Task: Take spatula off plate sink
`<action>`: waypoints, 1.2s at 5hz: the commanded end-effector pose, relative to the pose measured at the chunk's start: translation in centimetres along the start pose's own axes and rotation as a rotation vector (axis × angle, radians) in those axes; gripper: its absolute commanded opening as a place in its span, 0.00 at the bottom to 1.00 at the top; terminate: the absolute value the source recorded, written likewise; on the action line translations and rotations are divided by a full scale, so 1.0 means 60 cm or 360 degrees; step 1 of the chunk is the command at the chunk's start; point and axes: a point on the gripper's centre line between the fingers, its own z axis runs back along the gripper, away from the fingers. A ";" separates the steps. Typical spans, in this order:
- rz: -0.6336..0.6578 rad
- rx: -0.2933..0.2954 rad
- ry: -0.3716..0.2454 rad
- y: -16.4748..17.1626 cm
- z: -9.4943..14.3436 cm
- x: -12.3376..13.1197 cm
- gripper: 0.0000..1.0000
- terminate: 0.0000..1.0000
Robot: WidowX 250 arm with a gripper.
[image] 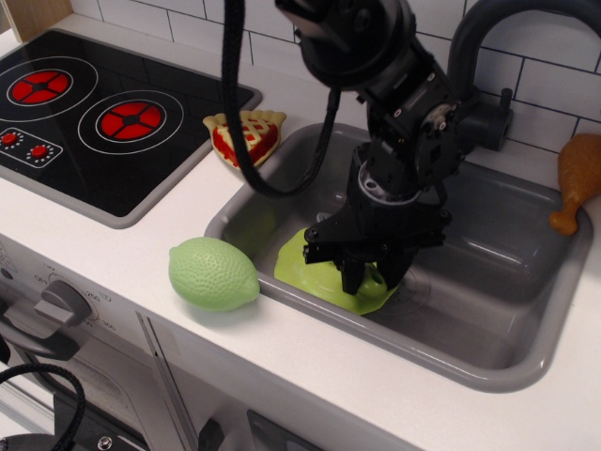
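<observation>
The lime-green plate [306, 267] lies on the floor of the grey sink [515, 282], at its front left. My gripper [371, 279] is lowered onto the plate, pointing straight down. Its two black fingers [350, 276] stand close together on either side of the spatula's thick lime-green handle [372, 278]. Only a small part of the handle shows between them. The spatula's grey blade is hidden under the gripper body. The jaws look shut on the handle.
The dark faucet [474, 66] rises just behind the arm. A bumpy pale-green lime [212, 273] sits on the counter at the sink's front-left rim. A toy pie slice [246, 136] lies by the stove [94, 122]. A toy drumstick [577, 178] rests at the sink's far right.
</observation>
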 end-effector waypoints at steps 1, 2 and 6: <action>-0.0149 -0.0030 -0.0163 -0.007 0.062 0.006 0.00 0.00; -0.0548 -0.0066 -0.0216 -0.023 0.067 -0.024 0.00 0.00; -0.1223 -0.0436 0.0158 -0.085 0.039 -0.088 0.00 0.00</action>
